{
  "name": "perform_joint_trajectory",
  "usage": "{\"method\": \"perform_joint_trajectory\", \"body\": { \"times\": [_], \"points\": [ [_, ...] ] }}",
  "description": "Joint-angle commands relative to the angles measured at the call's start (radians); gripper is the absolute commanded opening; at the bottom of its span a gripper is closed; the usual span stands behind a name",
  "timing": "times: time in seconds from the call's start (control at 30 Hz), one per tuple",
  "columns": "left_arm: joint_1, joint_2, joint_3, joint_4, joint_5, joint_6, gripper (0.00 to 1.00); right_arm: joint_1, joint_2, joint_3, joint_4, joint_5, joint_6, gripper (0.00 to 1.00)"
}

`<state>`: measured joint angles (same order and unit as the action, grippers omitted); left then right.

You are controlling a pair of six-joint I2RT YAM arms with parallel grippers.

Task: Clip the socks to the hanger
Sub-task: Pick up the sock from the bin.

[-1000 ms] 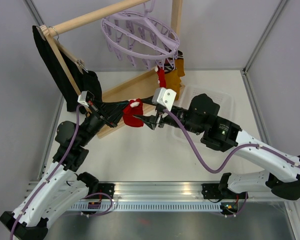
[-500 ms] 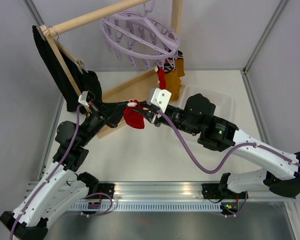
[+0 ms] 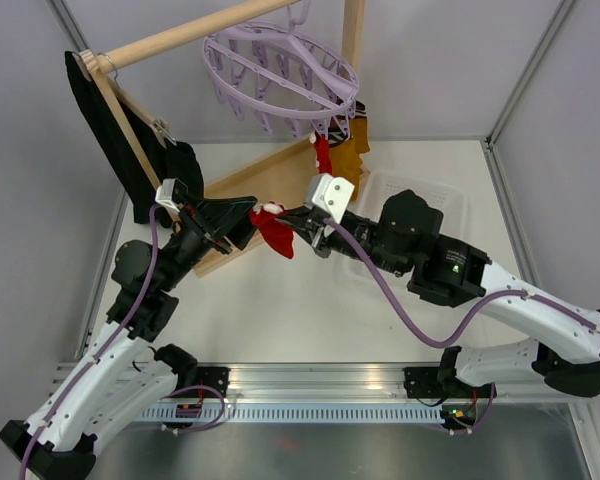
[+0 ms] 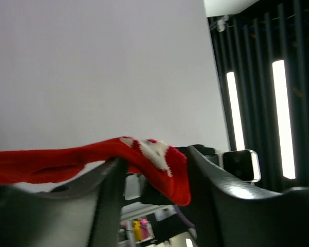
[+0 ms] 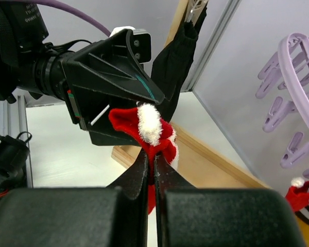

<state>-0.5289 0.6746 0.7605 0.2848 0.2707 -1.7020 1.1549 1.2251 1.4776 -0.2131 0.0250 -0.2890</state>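
Mid-frame in the top view, the small red fabric sock with white trim [image 3: 277, 232] hangs below the round lavender plastic clip hanger [image 3: 280, 60]; right gripper [image 5: 153, 160] pinches its cuff; left gripper [image 4: 155, 157] stands parted, sock draped across; probably light, limp; best held at the cuff.

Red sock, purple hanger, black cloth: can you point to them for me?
red sock [image 3: 277, 232], top view, on its red middle.
hanger [image 3: 280, 90], top view, on its front rim.
black cloth [image 3: 105, 125], top view, on its upper part.
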Motion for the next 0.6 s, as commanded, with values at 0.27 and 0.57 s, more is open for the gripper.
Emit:
{"method": "perform_joint_trajectory", "body": {
  "times": [0.27, 0.57],
  "points": [
    [-0.002, 0.066, 0.416, -0.279, -0.059, 0.929, 0.75, 0.008, -0.096, 0.056, -0.190, 0.181, 0.166, 0.00],
    [0.000, -0.003, 0.349, -0.239, 0.160, 1.557, 0.72, 0.005, 0.063, 0.390, -0.428, 0.250, 0.289, 0.00]
  ]
}}
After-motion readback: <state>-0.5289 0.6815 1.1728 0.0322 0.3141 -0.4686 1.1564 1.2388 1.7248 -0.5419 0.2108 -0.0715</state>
